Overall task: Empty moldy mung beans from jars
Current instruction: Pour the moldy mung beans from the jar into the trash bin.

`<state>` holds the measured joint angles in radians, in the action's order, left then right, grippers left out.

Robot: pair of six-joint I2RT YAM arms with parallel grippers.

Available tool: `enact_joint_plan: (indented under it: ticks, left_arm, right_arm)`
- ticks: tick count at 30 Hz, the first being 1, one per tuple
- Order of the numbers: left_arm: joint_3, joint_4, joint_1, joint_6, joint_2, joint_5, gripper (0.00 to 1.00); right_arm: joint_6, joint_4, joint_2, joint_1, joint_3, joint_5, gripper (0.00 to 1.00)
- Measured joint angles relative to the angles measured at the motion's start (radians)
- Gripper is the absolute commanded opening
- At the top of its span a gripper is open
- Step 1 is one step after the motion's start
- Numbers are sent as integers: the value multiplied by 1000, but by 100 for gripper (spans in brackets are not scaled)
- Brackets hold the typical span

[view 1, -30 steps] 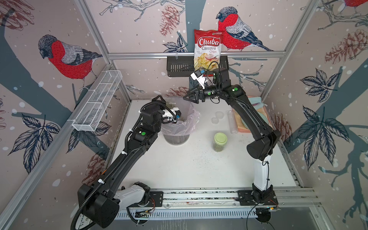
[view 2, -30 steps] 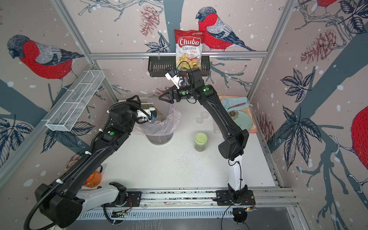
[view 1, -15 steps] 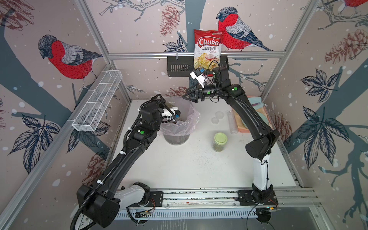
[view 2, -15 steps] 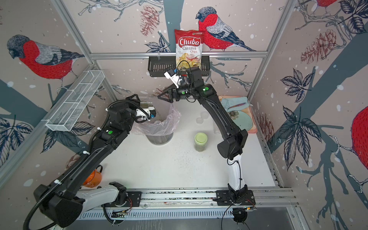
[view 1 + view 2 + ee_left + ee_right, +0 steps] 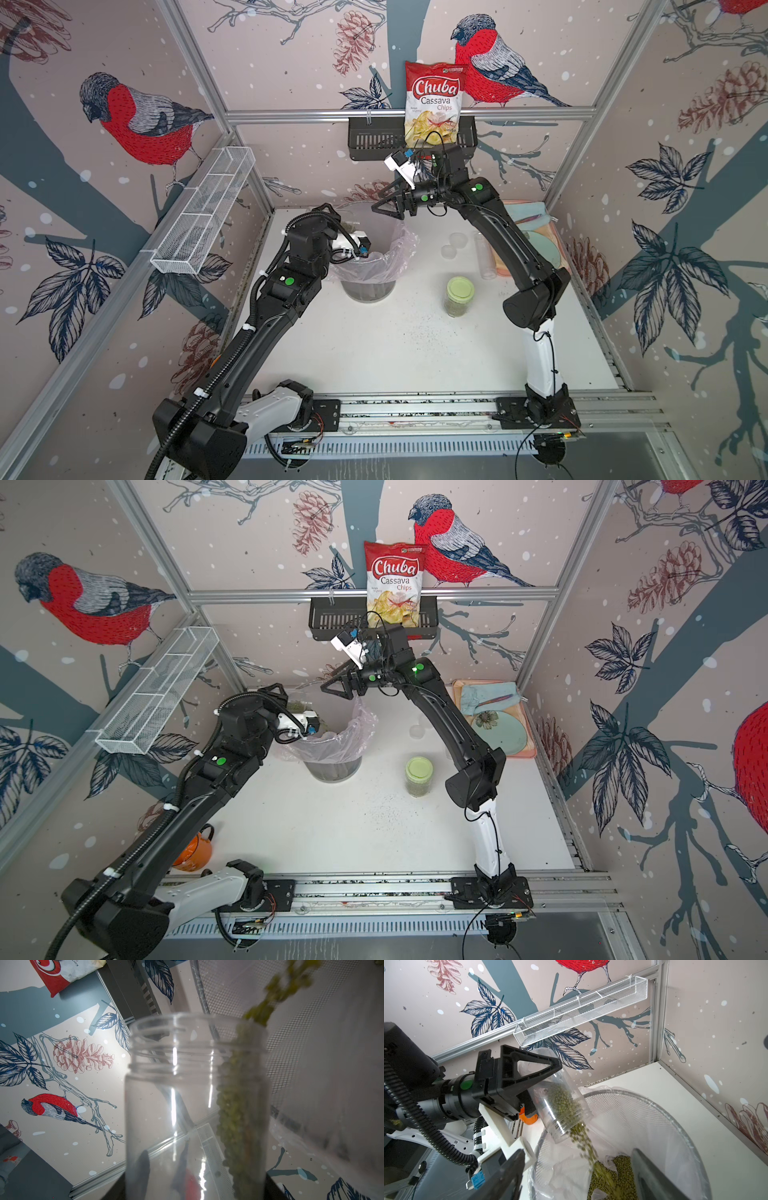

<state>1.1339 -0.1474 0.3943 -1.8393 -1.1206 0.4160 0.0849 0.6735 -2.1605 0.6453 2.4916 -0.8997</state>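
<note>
Over the bin's (image 5: 643, 1126) rim, the left gripper (image 5: 545, 1086), clamped on the tilted jar (image 5: 550, 1093), pours beans (image 5: 563, 1103) that may spill outside if it drifts; the right gripper (image 5: 380, 205) hangs spread.

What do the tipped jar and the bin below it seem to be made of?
Tipped jar: clear glossy plastic, probably; wall pattern shows through, moulded thread at the neck. Bin: fine pale wire mesh, likely metal. Its liner bag: thin, crinkled, translucent plastic film.

Blurred mung beans (image 5: 582, 1145); jar (image 5: 187, 1095) base offscreen
</note>
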Motion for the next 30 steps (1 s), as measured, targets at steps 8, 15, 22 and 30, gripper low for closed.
enact_joint_plan:
  ticks: [8,15,22,30]
  left_arm:
    - [0,1,2,-29,-25,-22,3]
    - [1,1,12,-57,-40,-22,3]
    - [18,5,26,-80,-62,-21,3]
    - [58,10,55,-98,-96,-20,3]
  right_arm:
    - [64,10,0,45,-13,97,77]
    - [103,12,-1,68,-14,142,74]
    - [123,8,-8,101,-29,220,73]
    - [136,8,-16,102,-31,257,73]
